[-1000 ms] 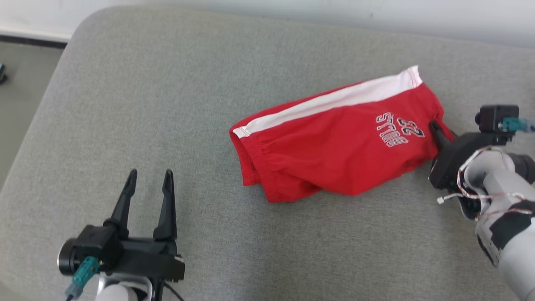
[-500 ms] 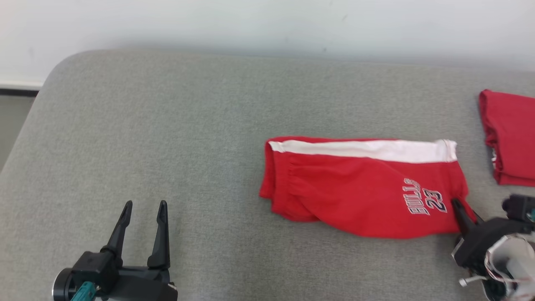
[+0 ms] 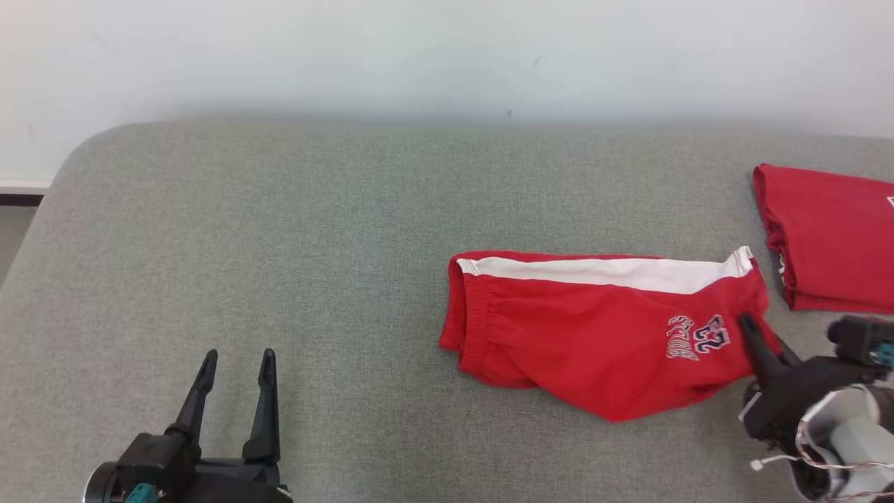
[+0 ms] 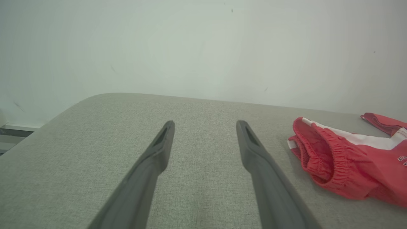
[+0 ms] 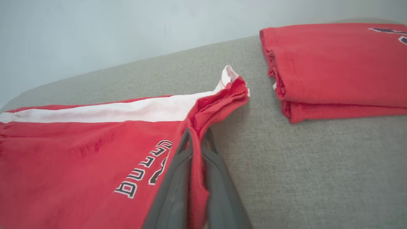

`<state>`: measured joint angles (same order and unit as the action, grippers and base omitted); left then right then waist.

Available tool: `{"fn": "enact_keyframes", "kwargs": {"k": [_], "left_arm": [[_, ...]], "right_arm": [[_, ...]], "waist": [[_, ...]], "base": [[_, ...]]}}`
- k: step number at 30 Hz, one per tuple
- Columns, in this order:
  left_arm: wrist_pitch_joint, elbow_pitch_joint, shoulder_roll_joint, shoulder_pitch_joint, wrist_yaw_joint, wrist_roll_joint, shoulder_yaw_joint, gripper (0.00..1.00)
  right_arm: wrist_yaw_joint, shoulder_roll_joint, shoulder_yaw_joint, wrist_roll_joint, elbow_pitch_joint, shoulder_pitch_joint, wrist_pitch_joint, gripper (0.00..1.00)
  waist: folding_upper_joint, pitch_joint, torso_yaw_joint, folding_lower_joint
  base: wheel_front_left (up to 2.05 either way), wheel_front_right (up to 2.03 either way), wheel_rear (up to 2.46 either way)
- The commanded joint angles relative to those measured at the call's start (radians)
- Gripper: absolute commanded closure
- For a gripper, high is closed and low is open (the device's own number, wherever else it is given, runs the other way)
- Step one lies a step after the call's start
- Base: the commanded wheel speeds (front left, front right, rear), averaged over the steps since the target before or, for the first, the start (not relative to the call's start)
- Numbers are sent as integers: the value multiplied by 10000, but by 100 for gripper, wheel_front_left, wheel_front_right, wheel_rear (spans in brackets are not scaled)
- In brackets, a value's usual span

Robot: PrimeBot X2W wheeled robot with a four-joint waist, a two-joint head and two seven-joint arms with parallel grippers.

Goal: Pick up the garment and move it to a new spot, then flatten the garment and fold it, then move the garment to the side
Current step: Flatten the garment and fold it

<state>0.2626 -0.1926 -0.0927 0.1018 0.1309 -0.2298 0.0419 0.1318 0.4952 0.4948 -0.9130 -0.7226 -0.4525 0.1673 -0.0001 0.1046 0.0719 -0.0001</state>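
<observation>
Item: red shorts (image 3: 594,335), on grey surface (image 3: 279,244); leg hem clenched between right fingers (image 3: 758,346); left fingers (image 3: 265,398) spread apart, shorts well to their right; second folded red garment (image 3: 831,237) just beyond right fingers.

Folded red cloth (image 3: 831,237) on grey cushion (image 3: 279,244)

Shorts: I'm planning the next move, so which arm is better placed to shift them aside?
Right. The right gripper is shut on the shorts at the hem, near the folded red garment. The left gripper hangs open over the cushion, apart.
</observation>
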Motion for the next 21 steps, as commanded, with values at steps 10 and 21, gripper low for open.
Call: {"fn": "enact_keyframes", "kwargs": {"k": [10,21], "left_arm": [[28,26,57,-148,-8,87,72,0],[28,-135,156,312,-8,-53,440,0]], "right_arm": [[-29,-1226,0,1430,1874,-106,-518,100],[-29,-2663,-38,2503,2953,291,-1528,100]], "waist": [[1,-231,305,1],[1,-28,1063,1]], "base": [[0,0,0],[0,0,0]]}}
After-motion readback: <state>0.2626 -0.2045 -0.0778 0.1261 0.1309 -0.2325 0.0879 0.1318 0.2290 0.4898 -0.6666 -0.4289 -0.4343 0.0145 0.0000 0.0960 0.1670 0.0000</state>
